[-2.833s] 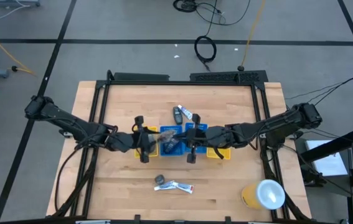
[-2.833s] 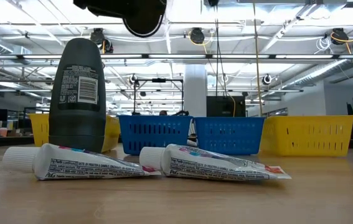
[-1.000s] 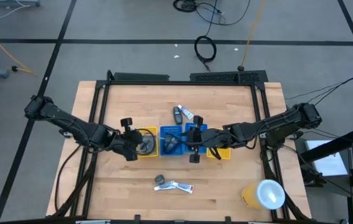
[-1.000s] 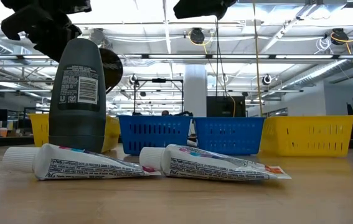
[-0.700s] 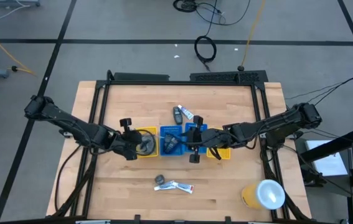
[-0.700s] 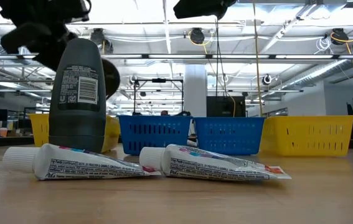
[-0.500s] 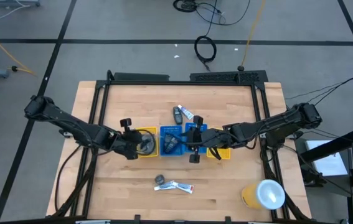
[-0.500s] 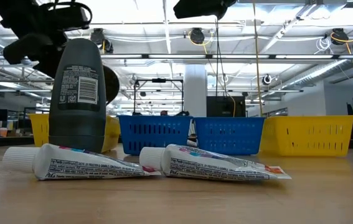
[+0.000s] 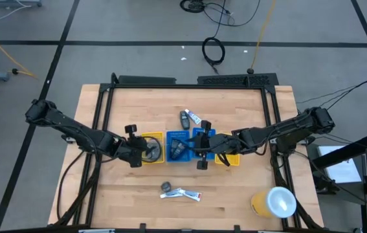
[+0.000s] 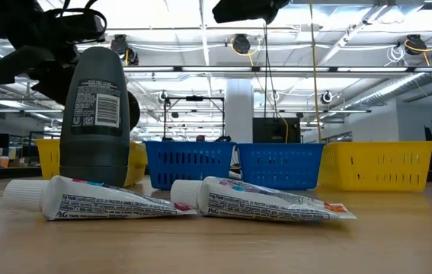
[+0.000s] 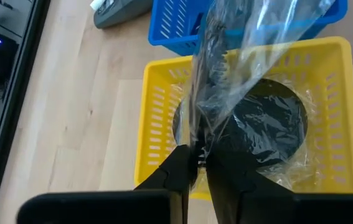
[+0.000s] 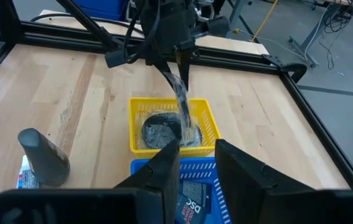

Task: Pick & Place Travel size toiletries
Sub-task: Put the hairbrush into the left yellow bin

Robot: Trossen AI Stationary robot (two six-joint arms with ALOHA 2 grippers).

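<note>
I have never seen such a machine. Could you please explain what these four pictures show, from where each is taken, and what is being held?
Two dark robot arms work at a wooden table. One picture looks down from above, one looks level across the table, and two come from cameras on the arms' wrists. The left tool pinches the clear plastic wrapper of a grey round mesh pad, which sits in a yellow tray. The right tool is open, holds nothing, and waits over the blue tray. Near the table's front lie two white tubes beside a standing dark bottle. A large yellow-and-white cylinder stands at one corner.
</note>
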